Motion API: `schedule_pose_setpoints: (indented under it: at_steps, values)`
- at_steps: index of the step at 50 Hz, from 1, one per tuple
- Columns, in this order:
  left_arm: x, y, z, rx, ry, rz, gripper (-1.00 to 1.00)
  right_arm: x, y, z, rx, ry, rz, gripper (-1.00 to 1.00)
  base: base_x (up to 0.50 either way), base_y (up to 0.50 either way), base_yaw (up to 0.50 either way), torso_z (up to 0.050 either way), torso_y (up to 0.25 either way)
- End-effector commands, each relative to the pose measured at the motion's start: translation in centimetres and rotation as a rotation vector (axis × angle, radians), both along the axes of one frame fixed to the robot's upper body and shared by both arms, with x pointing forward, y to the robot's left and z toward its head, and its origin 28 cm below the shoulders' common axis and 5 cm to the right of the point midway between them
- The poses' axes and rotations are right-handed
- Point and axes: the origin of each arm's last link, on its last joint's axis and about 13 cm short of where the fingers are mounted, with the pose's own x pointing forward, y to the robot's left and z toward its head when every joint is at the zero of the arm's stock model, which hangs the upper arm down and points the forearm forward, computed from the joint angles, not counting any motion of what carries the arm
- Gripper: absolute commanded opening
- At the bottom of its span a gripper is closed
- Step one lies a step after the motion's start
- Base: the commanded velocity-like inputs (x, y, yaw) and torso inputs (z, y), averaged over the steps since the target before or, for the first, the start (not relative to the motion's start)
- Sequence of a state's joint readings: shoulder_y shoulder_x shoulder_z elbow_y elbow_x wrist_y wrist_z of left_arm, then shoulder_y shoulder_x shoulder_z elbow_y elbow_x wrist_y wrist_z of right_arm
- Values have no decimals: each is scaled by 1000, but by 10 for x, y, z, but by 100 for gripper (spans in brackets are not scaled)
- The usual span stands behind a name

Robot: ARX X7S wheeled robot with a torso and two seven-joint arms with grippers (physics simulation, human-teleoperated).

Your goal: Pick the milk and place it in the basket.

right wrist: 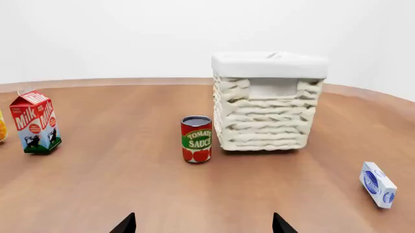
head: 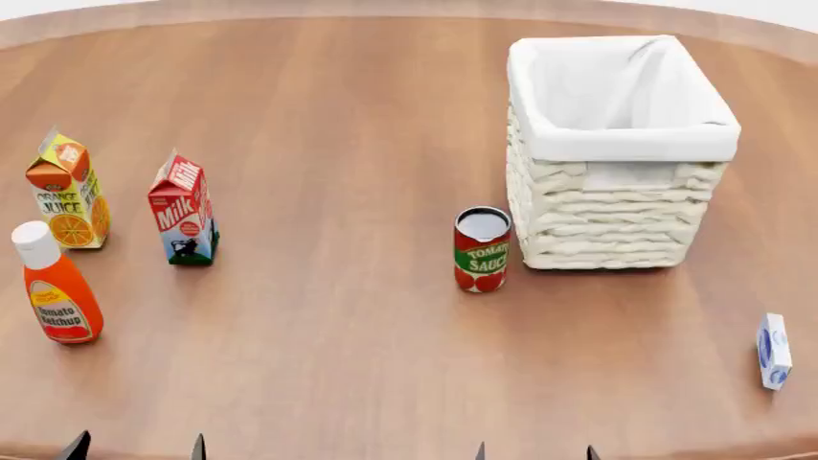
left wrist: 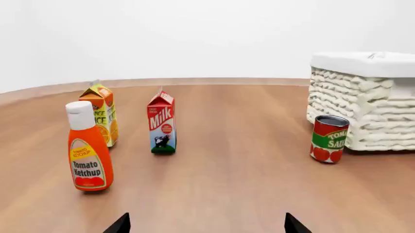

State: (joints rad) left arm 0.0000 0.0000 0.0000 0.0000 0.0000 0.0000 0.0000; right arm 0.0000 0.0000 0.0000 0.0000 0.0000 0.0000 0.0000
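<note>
Gaping wide and empty, both the left gripper (head: 134, 447) and right gripper (head: 533, 450) sit at the frame's bottom edge. Milk (head: 183, 209) stands upright at left, basket (head: 622, 144) upper right. Likely light, stiff, tippy: squeeze its 2 flat sides mid-height.

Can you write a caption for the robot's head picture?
Milk stands untouched, far left of the basket.

Cut-offs at frame edges
Only dark tips of both grippers' fingers (head: 77, 446) show bottom edge; basket (left wrist: 363, 102) cropped right in left wrist view; orange juice carton (right wrist: 2, 131) cropped left in right wrist view.
</note>
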Motion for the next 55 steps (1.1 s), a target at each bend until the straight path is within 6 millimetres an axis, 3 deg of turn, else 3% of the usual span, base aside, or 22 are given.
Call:
schedule_pose_setpoints:
  at_steps: [1,23,28,30,33,34,35,37,40,41,43,45,48,55]
  values:
    - [-1,-1,0,-4,-2,-5,100,0,1,1,-7,3,-6,100,0,0,0,0,0]
    - [1,1,-8,-5,32,20,100,1,1,-1,-26,19,1,100,0,0,0,0,0]
    - [7,3,3,-13,50,16,100,9,-3,19,-25,1,-5,100,0,0,0,0,0]
    - [14,6,19,-3,25,13,100,18,-8,42,-22,-54,5,100,0,0,0,0,0]
    - [27,15,61,-32,-88,15,100,29,-16,97,-16,-191,40,100,0,0,0,0,0]
    - [28,16,69,-37,-107,16,100,29,-16,97,-16,-190,40,100,0,0,0,0,0]
    - [30,21,94,-32,-182,30,100,29,-20,121,-29,-258,23,100,0,0,0,0,0]
    - [27,30,133,-46,-300,52,100,24,-27,157,-38,-365,25,100,0,0,0,0,0]
    - [18,36,160,-73,-392,51,100,16,-32,181,-60,-438,23,100,0,0,0,0,0]
    - [10,40,178,-67,-464,57,100,6,-36,201,-55,-501,35,100,0,0,0,0,0]
    - [4,43,188,-66,-492,61,100,0,-39,212,-78,-533,17,100,0,0,0,0,0]
    - [-9,49,209,-66,-574,81,100,-16,-45,235,-93,-610,15,100,0,0,0,0,0]
    - [-20,56,225,-70,-637,107,100,-25,-53,247,-184,-661,-18,100,0,0,0,0,0]
    - [-37,66,244,-64,-718,145,100,-48,-62,265,-135,-750,-38,100,0,0,0,0,0]
